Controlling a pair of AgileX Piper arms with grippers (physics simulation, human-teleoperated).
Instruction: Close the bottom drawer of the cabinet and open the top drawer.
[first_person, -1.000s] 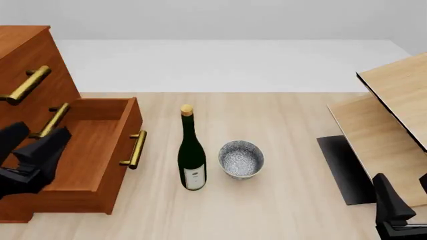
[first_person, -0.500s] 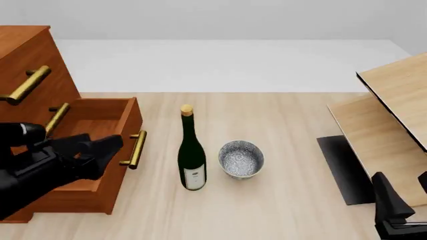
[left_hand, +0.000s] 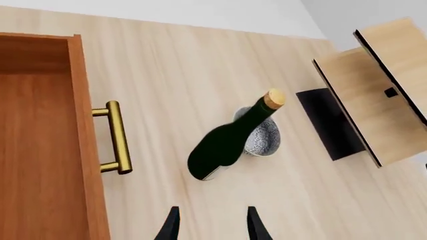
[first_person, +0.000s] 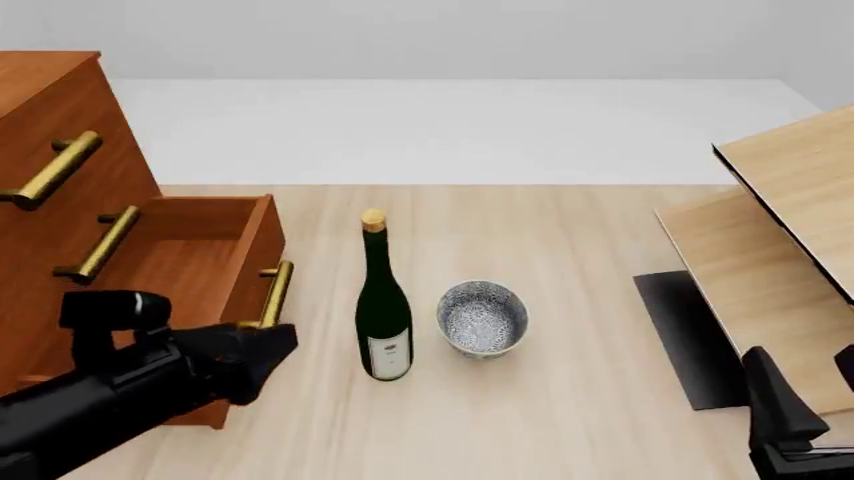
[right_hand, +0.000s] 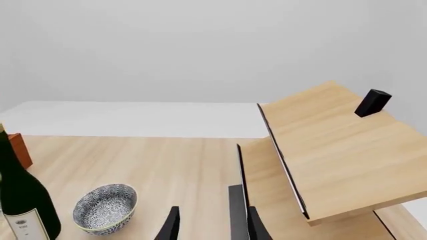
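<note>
The reddish-brown cabinet (first_person: 34, 80) stands at the table's left. Its top drawer (first_person: 60, 125) is shut flush, its brass handle (first_person: 54, 170) sticking out. The bottom drawer (first_person: 200, 265) is pulled far out, showing an empty tray (left_hand: 40, 150) and a brass handle (first_person: 274, 297) (left_hand: 117, 137). My left gripper (first_person: 271, 352) (left_hand: 212, 227) is open, low at the drawer's front near corner, just below the handle and holding nothing. My right gripper (first_person: 807, 405) (right_hand: 212, 227) hangs open at the lower right, far from the cabinet.
A dark green wine bottle (first_person: 384, 310) (left_hand: 227, 142) stands upright just right of the open drawer, with a patterned bowl (first_person: 482, 318) (right_hand: 105, 206) beside it. Pale slanted wood panels (first_person: 787, 230) and a black mat (first_person: 687, 335) fill the right side.
My left arm has swung rightward and down from over the open bottom drawer to its front near corner beside the handle. The drawers and the right arm have not moved.
</note>
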